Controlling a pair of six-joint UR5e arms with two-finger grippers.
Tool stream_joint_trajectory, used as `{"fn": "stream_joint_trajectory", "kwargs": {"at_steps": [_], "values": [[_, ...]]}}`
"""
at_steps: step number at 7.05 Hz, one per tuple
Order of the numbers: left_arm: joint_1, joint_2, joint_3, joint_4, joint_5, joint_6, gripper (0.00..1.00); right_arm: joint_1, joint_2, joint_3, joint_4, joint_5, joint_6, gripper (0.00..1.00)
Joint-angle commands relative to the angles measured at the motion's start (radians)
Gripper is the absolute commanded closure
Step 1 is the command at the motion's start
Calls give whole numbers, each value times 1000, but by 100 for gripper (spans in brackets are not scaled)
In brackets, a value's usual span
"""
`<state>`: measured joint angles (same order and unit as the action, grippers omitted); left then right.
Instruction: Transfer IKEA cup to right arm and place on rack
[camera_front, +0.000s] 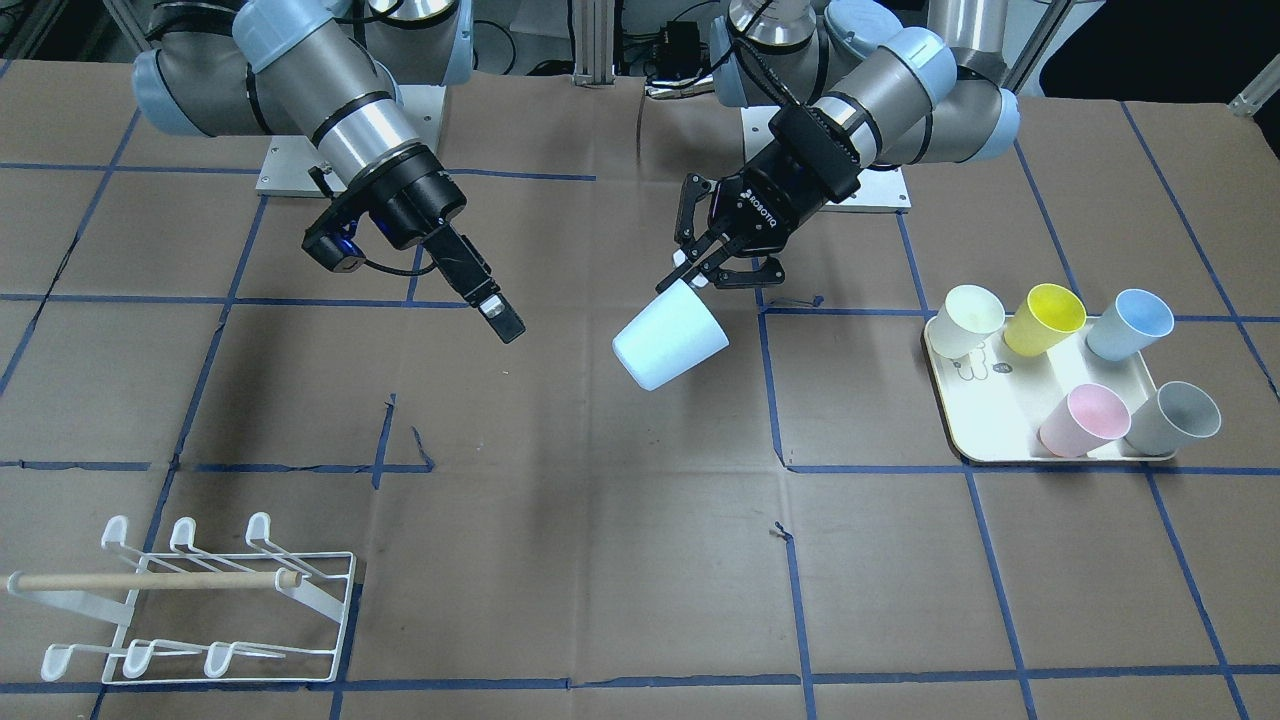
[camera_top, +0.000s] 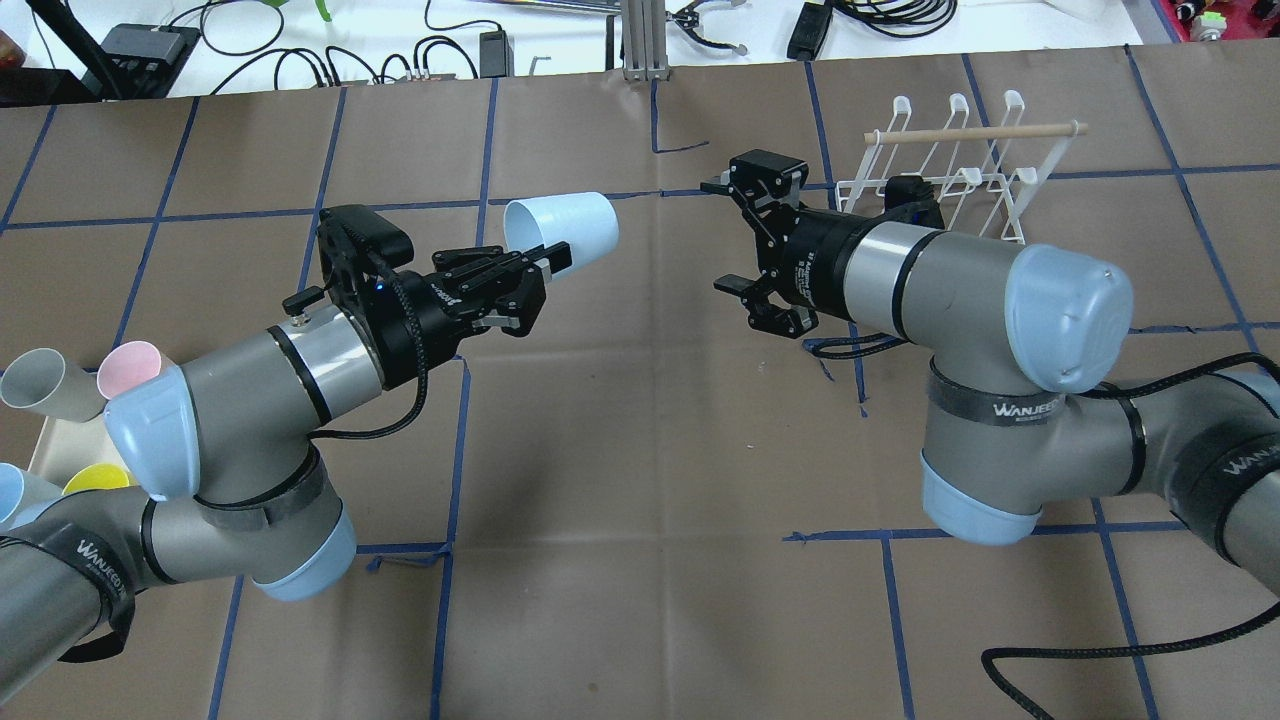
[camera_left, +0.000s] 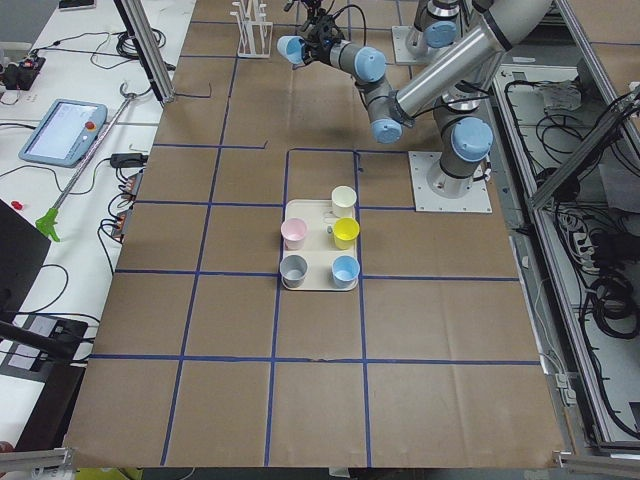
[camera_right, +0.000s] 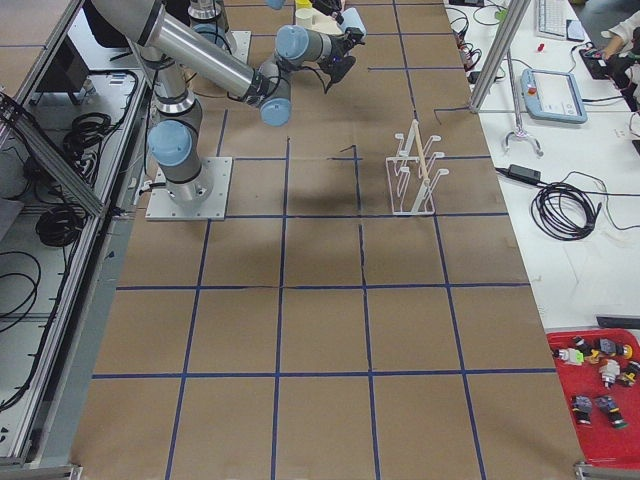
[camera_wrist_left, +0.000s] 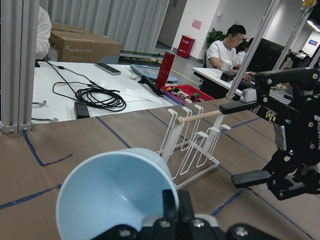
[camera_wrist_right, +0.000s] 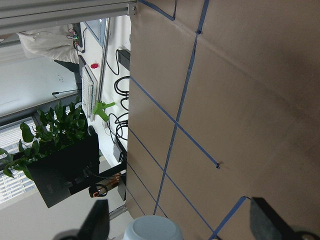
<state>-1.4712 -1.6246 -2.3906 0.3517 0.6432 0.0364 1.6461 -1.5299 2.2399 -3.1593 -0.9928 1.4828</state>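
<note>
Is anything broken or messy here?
Nothing is spilled or broken. Only the blue tape on the brown paper is torn and peeling in spots. The pale blue cup is sideways because the left tool holds it.

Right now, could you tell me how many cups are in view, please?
6. The left gripper holds a pale cup mid-air; five stand on the tray: cream cup, yellow cup, blue cup, pink cup, grey cup. None seems hidden.

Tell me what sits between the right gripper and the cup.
Nothing. In the overhead view, only bare table shows between the right gripper and the cup.
</note>
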Motion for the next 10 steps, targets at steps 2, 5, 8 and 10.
{"fn": "stream_joint_trajectory", "kwargs": {"at_steps": [2, 5, 8, 10], "values": [[-17, 0, 4, 1, 3, -32, 100, 57, 8, -3, -4, -35, 28, 1], [-18, 0, 5, 1, 3, -35, 100, 133, 54, -61, -4, -59, 68, 1], [-20, 2, 5, 1, 4, -38, 100, 164, 74, -85, -2, -59, 112, 2], [-20, 2, 5, 1, 4, -38, 100, 167, 77, -106, -2, -61, 117, 2]]}}
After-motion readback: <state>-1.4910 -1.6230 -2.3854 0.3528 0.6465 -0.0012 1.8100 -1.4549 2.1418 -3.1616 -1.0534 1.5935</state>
